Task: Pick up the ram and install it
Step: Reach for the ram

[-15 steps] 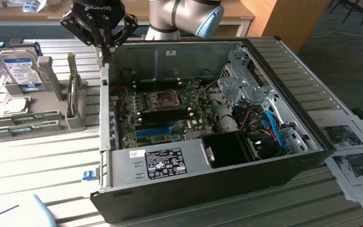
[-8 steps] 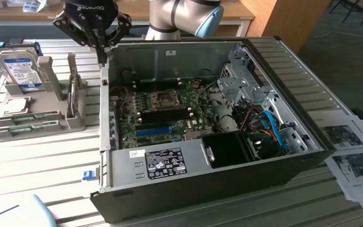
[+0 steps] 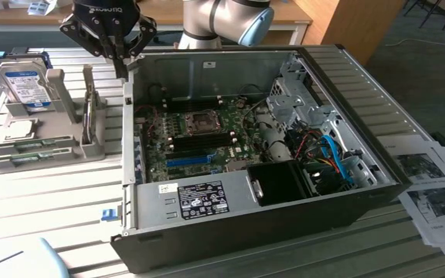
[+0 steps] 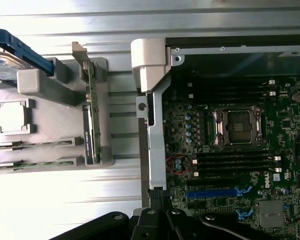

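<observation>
Closed, seemingly empty fingers; ram in rack

Colour findings, located from the case, which has a dark grey shell and silver-grey inner walls.

Inside the case:
- green motherboard with 1 blue slot among black ones
- blue cables
- white sticker with black print

Beside the case:
- pale grey ribbed bench
- grey holder
- green ram
- hard drive labelled blue and white
- white papers printed in black

Above the case's corner is the black end effector.
</observation>
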`<action>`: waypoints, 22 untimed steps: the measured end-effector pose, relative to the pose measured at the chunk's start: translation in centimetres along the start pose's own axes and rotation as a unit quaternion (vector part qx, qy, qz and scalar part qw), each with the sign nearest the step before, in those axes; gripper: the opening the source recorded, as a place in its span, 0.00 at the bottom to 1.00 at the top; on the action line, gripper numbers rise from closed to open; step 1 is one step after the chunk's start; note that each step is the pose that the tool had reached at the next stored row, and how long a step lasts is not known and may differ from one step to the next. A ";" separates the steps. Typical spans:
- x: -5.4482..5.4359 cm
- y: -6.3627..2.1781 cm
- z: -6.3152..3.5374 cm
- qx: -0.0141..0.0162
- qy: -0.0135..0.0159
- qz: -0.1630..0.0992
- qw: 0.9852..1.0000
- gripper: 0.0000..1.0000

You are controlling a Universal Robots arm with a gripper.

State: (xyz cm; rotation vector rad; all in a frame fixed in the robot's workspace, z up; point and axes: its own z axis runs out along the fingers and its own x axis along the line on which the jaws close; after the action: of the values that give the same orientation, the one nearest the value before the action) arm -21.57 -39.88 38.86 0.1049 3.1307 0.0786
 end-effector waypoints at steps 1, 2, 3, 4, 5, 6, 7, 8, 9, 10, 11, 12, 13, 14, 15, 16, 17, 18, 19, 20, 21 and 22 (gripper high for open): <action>0.0 0.00 0.00 0.000 0.000 0.000 1.000 0.09; 0.0 0.00 0.00 0.000 0.000 0.000 1.000 0.09; 0.0 0.00 -0.01 0.000 0.000 0.000 1.000 0.09; 0.0 0.00 -0.01 0.000 0.000 0.000 1.000 0.09; 0.0 0.00 -0.01 0.000 0.000 0.000 1.000 0.09; 0.0 -0.01 -0.01 0.000 0.000 0.000 1.000 0.09; 0.1 -0.02 -0.01 0.000 0.000 0.000 1.000 0.09; 0.2 -0.02 -0.01 0.000 0.000 0.000 1.000 0.09; 0.3 -0.03 -0.01 0.000 0.000 0.000 1.000 0.09; 0.5 -0.03 -0.01 0.000 0.000 0.000 1.000 0.09; 0.6 -0.04 -0.01 0.000 0.000 0.000 1.000 0.09; 0.8 -0.06 -0.02 0.000 0.000 0.000 1.000 0.09; 0.9 -0.07 -0.01 0.000 0.000 0.000 1.000 0.09; 1.1 -0.08 -0.02 0.000 0.000 0.000 1.000 0.09; 1.3 -0.09 -0.02 0.000 0.000 0.000 1.000 0.09; 1.5 -0.10 -0.02 0.000 0.000 0.000 1.000 0.09; 1.7 -0.11 -0.02 0.000 0.000 0.000 1.000 0.09; 1.8 -0.13 -0.03 0.000 0.000 0.000 1.000 0.09; 2.0 -0.14 -0.03 0.000 0.000 0.000 1.000 0.09; 2.2 -0.15 -0.03 0.000 0.000 0.000 1.000 0.09; 2.4 -0.16 -0.03 0.000 0.000 0.000 1.000 0.09; 2.6 -0.17 -0.03 0.000 0.000 0.000 1.000 0.09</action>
State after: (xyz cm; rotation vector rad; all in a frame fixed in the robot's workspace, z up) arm -24.18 -39.88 38.87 0.1049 3.1308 0.0784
